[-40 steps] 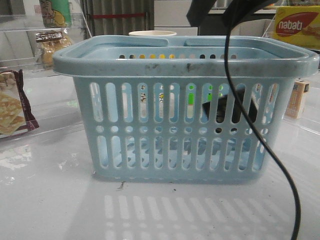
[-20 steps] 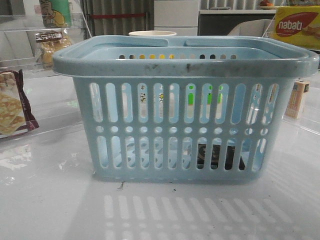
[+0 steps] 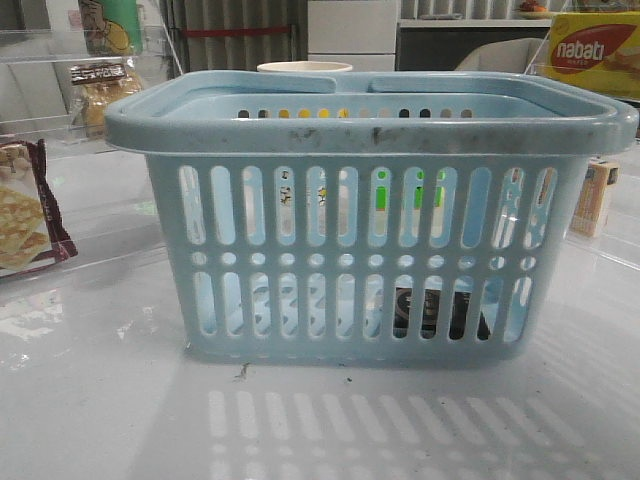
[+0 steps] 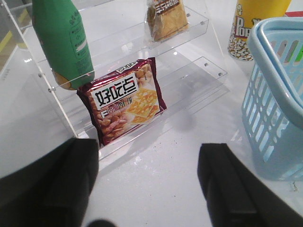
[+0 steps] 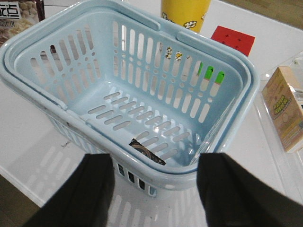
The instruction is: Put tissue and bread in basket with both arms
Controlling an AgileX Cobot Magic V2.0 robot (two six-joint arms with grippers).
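1. The tissue (image 3: pixel 432 312), a flat black packet, lies on the floor of the light blue basket (image 3: pixel 370 125); that half looks done.
2. The bread (image 4: pixel 165 19), a clear bag, sits on the acrylic shelf (image 4: pixel 199 21) above the cracker packet (image 4: pixel 124 99), outside the basket.
3. The left gripper (image 4: pixel 149 184) hangs wide open and empty before the shelf.
4. The right gripper (image 5: pixel 156 189), also wide open and empty, hovers over the basket's rim.
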